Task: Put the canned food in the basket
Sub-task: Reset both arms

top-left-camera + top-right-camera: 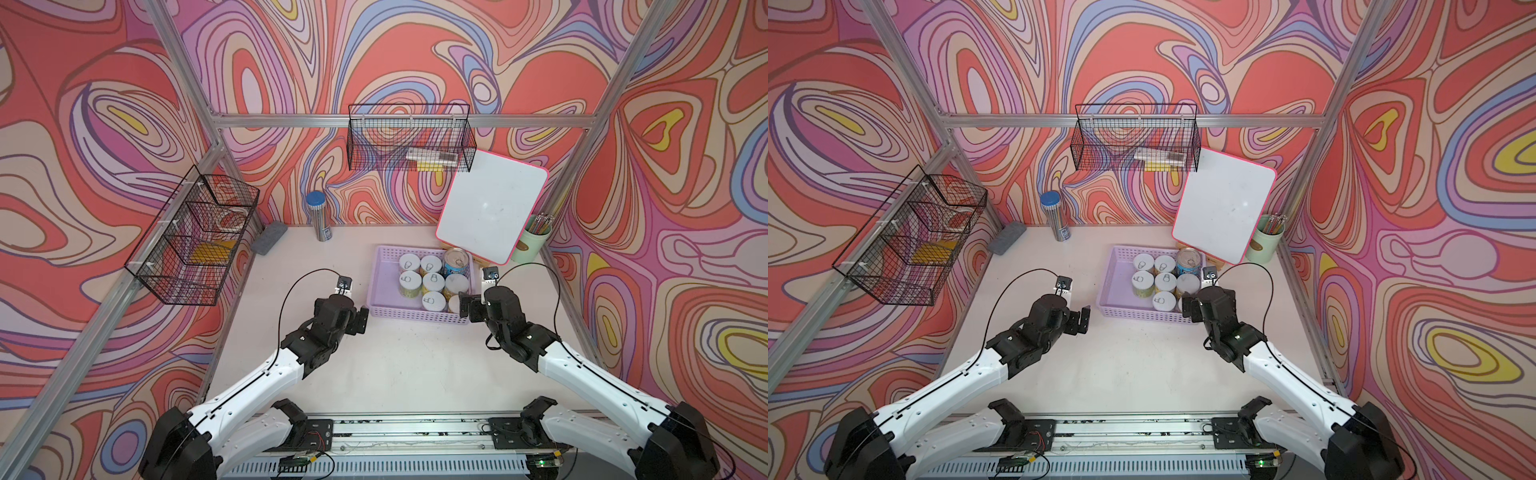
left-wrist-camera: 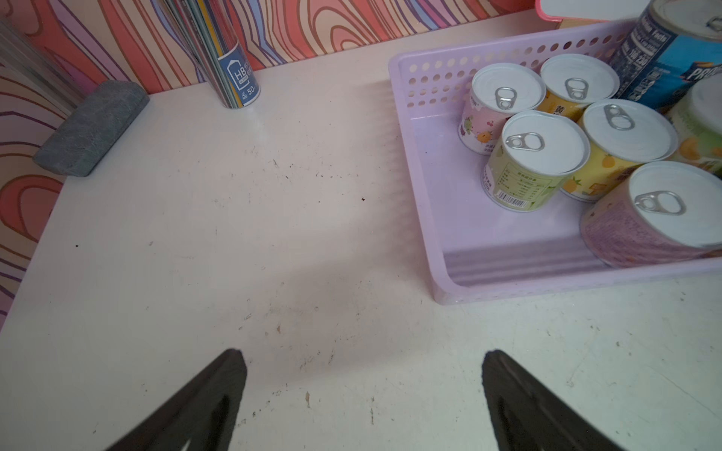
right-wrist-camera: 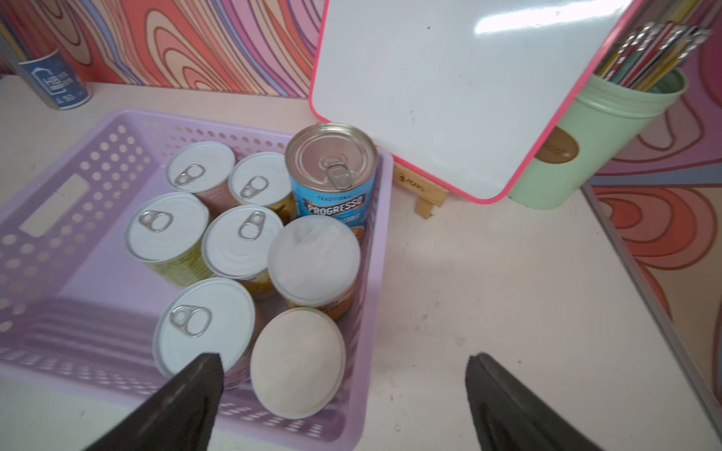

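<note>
Since the left gripper [image 2: 363, 357] and right gripper [image 3: 344, 363] both gape empty, raise the right one straight up off the basket's [image 3: 97, 281] 5 o'clock corner before pulling back, sparing the rim. All cans [image 3: 242, 240], eight I think, stand inside, crowding its 3 o'clock side; 9 o'clock lies bare.

Bright even light, soft shadows on the table [image 2: 273, 234], glare on the whiteboard [image 3: 461, 90] — wrist views blurred, edges bowed.
</note>
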Robot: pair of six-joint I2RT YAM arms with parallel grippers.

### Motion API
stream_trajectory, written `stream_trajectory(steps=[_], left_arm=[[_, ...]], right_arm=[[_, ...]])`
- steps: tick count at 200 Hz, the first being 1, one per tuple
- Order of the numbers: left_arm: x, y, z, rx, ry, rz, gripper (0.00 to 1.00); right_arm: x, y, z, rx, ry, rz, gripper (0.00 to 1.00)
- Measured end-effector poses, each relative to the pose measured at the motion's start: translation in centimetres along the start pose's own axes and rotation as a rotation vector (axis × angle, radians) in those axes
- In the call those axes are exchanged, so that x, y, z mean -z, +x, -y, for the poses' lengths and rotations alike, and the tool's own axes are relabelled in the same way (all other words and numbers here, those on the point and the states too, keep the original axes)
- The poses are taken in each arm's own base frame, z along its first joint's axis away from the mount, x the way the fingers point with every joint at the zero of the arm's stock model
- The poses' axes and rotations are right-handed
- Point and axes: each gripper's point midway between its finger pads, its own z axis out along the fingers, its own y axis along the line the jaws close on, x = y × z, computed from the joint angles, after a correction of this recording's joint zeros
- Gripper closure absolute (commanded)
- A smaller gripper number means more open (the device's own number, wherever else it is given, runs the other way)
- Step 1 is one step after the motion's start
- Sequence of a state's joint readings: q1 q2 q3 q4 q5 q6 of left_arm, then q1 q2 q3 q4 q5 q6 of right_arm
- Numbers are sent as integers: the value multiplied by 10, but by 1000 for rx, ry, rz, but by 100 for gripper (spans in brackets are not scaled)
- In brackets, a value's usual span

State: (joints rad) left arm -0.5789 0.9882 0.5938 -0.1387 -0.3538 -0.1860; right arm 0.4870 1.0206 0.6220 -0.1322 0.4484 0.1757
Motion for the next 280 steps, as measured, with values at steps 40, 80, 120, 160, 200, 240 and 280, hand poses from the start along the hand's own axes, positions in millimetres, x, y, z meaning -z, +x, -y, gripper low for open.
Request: stream_trajectory(steps=[40, 80, 120, 160, 200, 240, 280], left_arm=[[-8, -2, -53, 51, -128, 53, 1], [-19, 28, -76, 10, -210, 63, 1], [-32, 44, -101, -15, -294, 50, 1], [-52, 54, -115, -7, -296, 45, 1], [-66, 46, -118, 18, -238, 97, 1], [-79, 38, -115, 44, -164, 162, 1], [-94, 45, -113, 69, -123, 166, 1]], right_arm=[[-9, -12, 44, -41, 136, 65, 2], [-33, -5, 66, -26, 191, 47, 2], [-68, 20, 72, 1, 184, -25, 2], [-100, 50, 76, -1, 176, -52, 2], [-112, 43, 80, 7, 152, 12, 2], [-117, 28, 88, -36, 130, 92, 2], [-124, 24, 94, -65, 127, 137, 2]])
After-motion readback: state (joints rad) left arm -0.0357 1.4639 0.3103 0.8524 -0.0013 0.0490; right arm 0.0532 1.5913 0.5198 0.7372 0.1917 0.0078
